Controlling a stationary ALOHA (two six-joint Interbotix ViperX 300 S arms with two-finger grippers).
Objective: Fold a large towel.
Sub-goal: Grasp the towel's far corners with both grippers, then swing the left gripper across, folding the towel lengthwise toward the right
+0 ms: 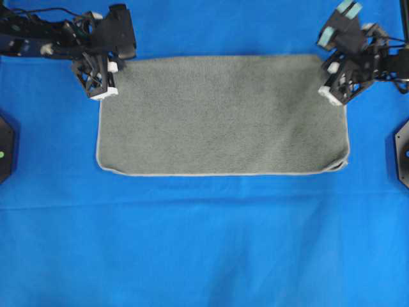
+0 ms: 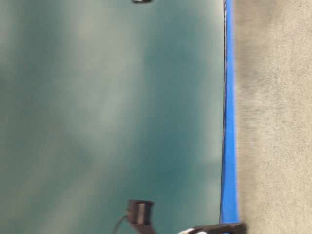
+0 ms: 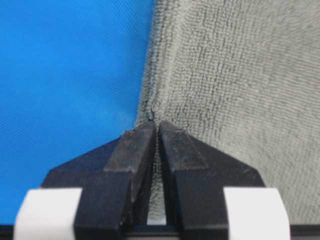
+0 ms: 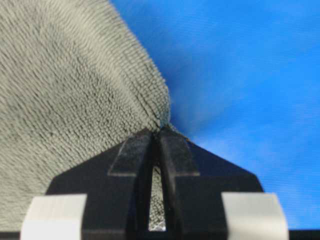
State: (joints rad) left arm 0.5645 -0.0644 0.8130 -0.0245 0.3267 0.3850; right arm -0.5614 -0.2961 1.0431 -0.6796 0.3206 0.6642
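The large towel [image 1: 220, 115] lies flat on the blue table covering [image 1: 204, 243], a grey-green rectangle with a pale hem, its long side running left to right. My left gripper [image 1: 104, 94] is shut on the towel's far left corner; in the left wrist view the towel [image 3: 225, 75] is pinched between the black fingers [image 3: 131, 150]. My right gripper [image 1: 329, 96] is shut on the far right corner; the right wrist view shows the towel [image 4: 60, 90] bunched into the closed fingers [image 4: 175, 150]. The near right corner of the towel looks slightly turned under.
Black arm bases sit at the left edge [image 1: 5, 147] and right edge [image 1: 402, 150] of the table. The table-level view shows mostly a blurred teal wall, a blue strip of table covering [image 2: 228, 122] and towel pile [image 2: 273, 122].
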